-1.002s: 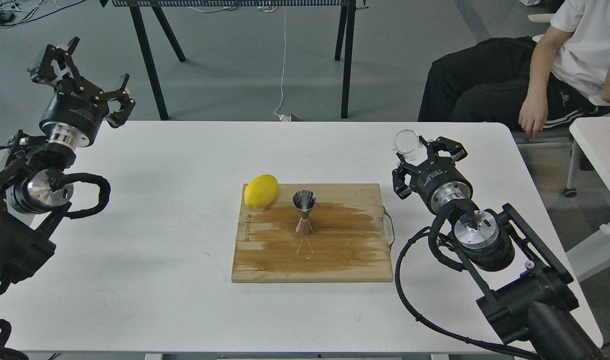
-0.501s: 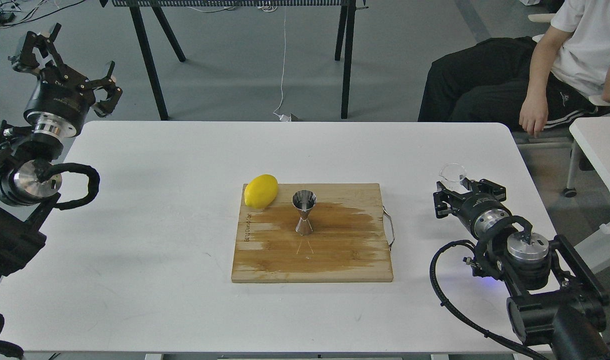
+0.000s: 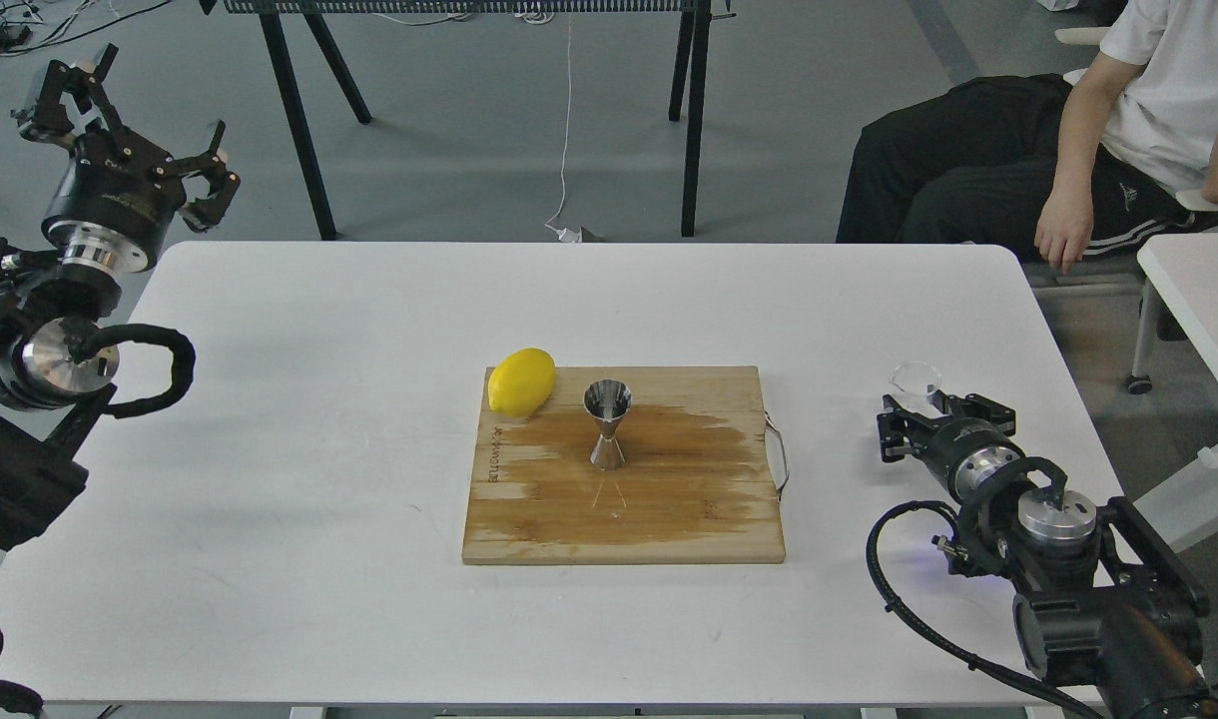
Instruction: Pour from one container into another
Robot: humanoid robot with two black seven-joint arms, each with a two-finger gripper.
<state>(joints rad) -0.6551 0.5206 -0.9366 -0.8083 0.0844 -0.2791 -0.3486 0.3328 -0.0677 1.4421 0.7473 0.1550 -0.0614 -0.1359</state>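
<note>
The steel jigger (image 3: 607, 424) stands upright near the middle of the wooden cutting board (image 3: 669, 519), on a dark wet patch. The small clear glass cup (image 3: 915, 378) is at the tips of my right gripper (image 3: 930, 401), low over the table to the right of the board. The fingers hold the cup's near side, and I cannot see whether its base touches the table. My left gripper (image 3: 120, 110) is raised beyond the table's far left corner, open and holding nothing.
A yellow lemon (image 3: 521, 381) lies on the board's far left corner, just left of the jigger. The board has a metal handle (image 3: 779, 454) on its right edge. A seated person (image 3: 1088, 150) is beyond the table's far right corner, and another white table (image 3: 1203, 300) stands to the right.
My right gripper has carried the glass cup right, toward me and down to near the table. My left gripper has drawn back to the left and slightly up.
</note>
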